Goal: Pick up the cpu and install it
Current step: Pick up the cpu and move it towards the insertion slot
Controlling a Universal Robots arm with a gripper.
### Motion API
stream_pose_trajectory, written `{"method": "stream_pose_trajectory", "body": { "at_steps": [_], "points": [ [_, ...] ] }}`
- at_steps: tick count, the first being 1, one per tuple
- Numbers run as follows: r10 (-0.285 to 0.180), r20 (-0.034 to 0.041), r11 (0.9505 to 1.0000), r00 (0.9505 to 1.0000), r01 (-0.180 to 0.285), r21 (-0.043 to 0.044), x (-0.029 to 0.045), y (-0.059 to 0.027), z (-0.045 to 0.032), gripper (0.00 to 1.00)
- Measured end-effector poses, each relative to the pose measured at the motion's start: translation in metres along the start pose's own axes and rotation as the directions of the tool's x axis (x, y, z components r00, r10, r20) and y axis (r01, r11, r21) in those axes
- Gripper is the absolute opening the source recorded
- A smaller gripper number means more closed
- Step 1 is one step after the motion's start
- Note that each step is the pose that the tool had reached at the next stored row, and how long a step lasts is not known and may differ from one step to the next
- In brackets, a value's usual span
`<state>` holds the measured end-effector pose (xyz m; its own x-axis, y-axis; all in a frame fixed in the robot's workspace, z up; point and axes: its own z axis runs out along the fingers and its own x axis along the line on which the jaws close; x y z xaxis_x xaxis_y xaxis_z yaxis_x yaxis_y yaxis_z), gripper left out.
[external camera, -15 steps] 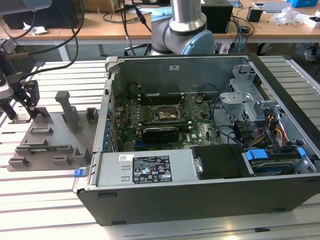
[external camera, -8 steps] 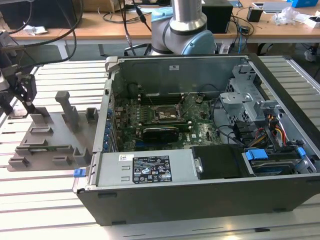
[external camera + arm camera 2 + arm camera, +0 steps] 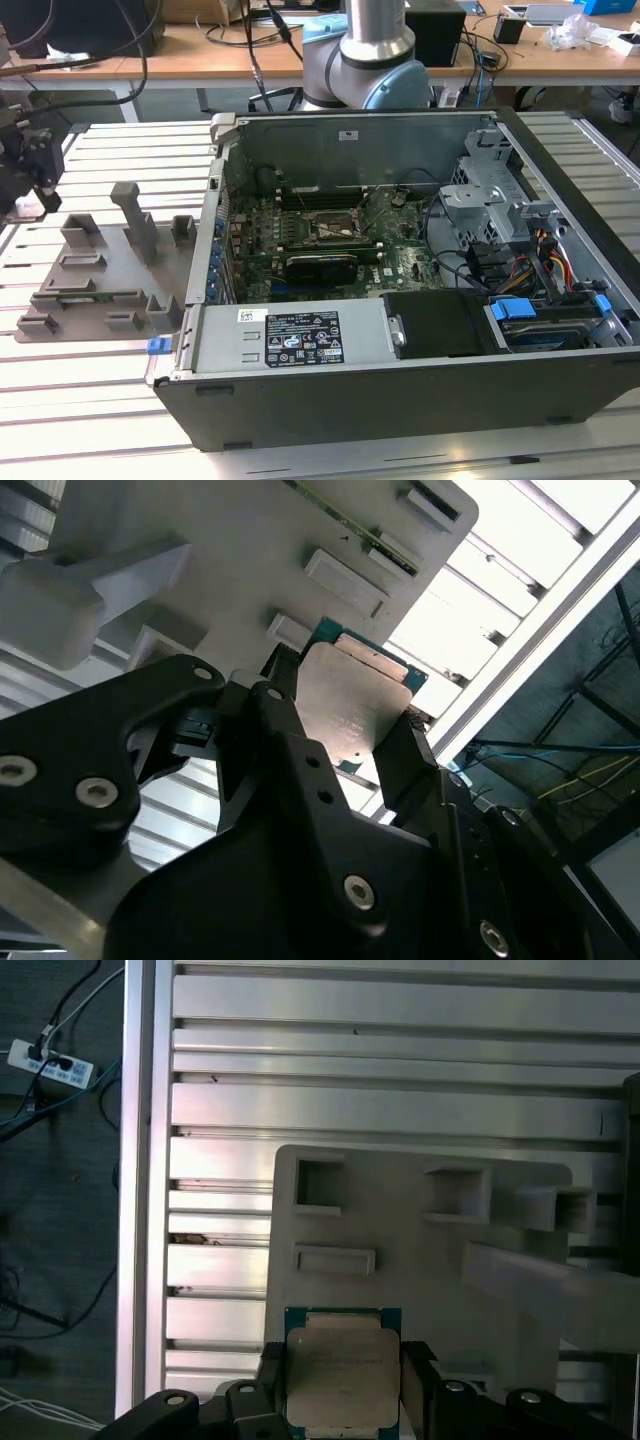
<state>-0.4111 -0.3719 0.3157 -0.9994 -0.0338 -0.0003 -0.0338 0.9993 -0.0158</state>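
In the exterior view, the gripper [image 3: 38,185] is cut off by the picture's edge at 9 o'clock, and what is held in it is too small to be told. The arm [image 3: 375,50] is cut off at 12 o'clock. The contents of the socket [image 3: 330,228] on the motherboard [image 3: 405,258] cannot be made out. In both wrist views, two opposite edges of the cpu [image 3: 350,695] [image 3: 340,1360] are covered by the black fingers [image 3: 290,730] [image 3: 418,1365] pressed against them. In the first wrist view its nearest edge is cut off by the frame.
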Motion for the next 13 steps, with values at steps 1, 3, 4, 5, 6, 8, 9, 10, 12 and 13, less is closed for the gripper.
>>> {"method": "stream_pose_trajectory", "body": {
  "at_steps": [1,3,4,5,6,8,9,10,12,13],
  "points": [
    [0.000,0.0000,1.0000,1.0000,0.000,0.0000,0.0000,-0.0001,-0.0034,0.55],
    [0.000,0.0000,1.0000,1.0000,0.000,0.0000,-0.0001,-0.0002,-0.0140,0.55],
    [0.000,0.0000,1.0000,1.0000,0.000,0.0000,-0.0001,-0.0003,-0.0172,0.55],
    [0.000,0.0000,1.0000,1.0000,0.000,0.0000,-0.0001,-0.0004,-0.0223,0.55],
    [0.000,0.0000,1.0000,1.0000,0.000,0.0000,-0.0001,-0.0004,-0.0268,0.55],
    [0.000,0.0000,1.0000,1.0000,0.000,0.0000,-0.0001,-0.0006,-0.0358,0.55],
    [0.000,0.0000,1.0000,1.0000,0.000,0.0000,-0.0001,-0.0006,-0.0399,0.55],
    [0.000,0.0000,1.0000,1.0000,0.000,0.0000,-0.0002,-0.0007,-0.0456,0.55],
    [0.000,0.0000,1.0000,1.0000,0.000,0.0000,-0.0002,-0.0009,-0.0544,0.55],
    [0.000,-0.0001,1.0000,1.0000,0.000,0.0001,-0.0002,-0.0010,-0.0610,0.55]
  ]
}}
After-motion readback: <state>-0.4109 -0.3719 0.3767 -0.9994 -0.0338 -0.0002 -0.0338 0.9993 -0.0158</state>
